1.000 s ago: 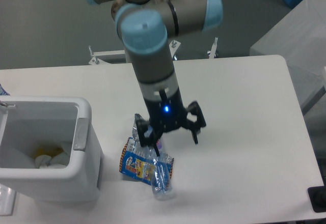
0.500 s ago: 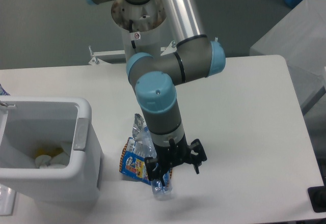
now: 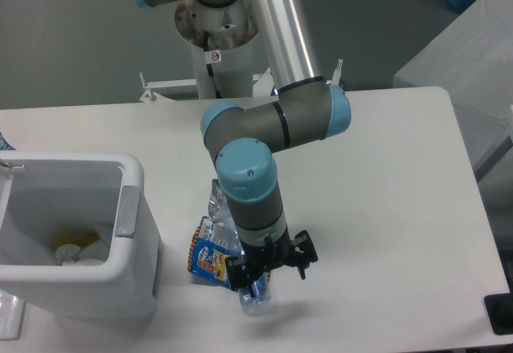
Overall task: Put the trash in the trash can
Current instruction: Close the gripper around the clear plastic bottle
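The grey UR5e arm with light-blue joint caps [image 3: 248, 188] reaches down from the 12 o'clock edge of the white table [image 3: 385, 176] and points its black two-finger gripper [image 3: 267, 265] down at a slant over the litter near the 6 o'clock edge. The fingers stand spread apart, one at 9 o'clock and one at 3 o'clock of the wrist, and they pinch nothing that can be seen. The crushed clear plastic bottle [image 3: 256, 295] lies on the table directly below the 9 o'clock finger; contact between them cannot be determined. The flat blue, yellow and orange snack wrapper [image 3: 210, 258] lies at 9 o'clock of the bottle, touching or partly under it, with its silver torn foil edge [image 3: 218, 200] towards 12 o'clock. The white rectangular plastic bin with rounded corners and thick rim [image 3: 132, 178] stands at 9 o'clock of the wrapper, near but apart from it, a grey handle tab [image 3: 127, 208] on its 3 o'clock wall. Pale and yellow items [image 3: 76, 250] lie in the bin.
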{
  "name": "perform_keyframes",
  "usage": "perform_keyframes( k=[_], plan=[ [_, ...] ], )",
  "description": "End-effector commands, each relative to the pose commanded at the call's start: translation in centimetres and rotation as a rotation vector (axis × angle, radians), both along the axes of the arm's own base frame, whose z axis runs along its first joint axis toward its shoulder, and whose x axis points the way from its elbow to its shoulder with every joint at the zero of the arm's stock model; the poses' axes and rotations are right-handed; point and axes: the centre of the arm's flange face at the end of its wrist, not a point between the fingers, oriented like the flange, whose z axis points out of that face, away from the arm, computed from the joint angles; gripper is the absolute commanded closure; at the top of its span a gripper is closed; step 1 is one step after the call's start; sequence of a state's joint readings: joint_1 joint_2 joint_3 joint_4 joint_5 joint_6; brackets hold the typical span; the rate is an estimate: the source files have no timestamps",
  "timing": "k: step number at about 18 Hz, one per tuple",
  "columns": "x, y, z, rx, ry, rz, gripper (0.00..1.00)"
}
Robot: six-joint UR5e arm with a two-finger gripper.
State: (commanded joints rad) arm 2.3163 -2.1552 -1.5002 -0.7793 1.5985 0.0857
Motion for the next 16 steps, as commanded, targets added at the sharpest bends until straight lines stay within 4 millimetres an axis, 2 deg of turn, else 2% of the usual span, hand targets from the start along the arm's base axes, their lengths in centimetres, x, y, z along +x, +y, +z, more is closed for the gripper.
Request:
perform_keyframes(
  k=[2, 8, 16],
  plan=[
    [0.9, 0.2, -1.1, -0.015, -0.019, -0.031, 0.00],
    [1.7, -0.2, -4.5, -0.069, -0.053, -0.124, 0.01],
    [1.8, 0.5, -6.7, -0.087, -0.061, -0.146, 0.01]
  ],
)
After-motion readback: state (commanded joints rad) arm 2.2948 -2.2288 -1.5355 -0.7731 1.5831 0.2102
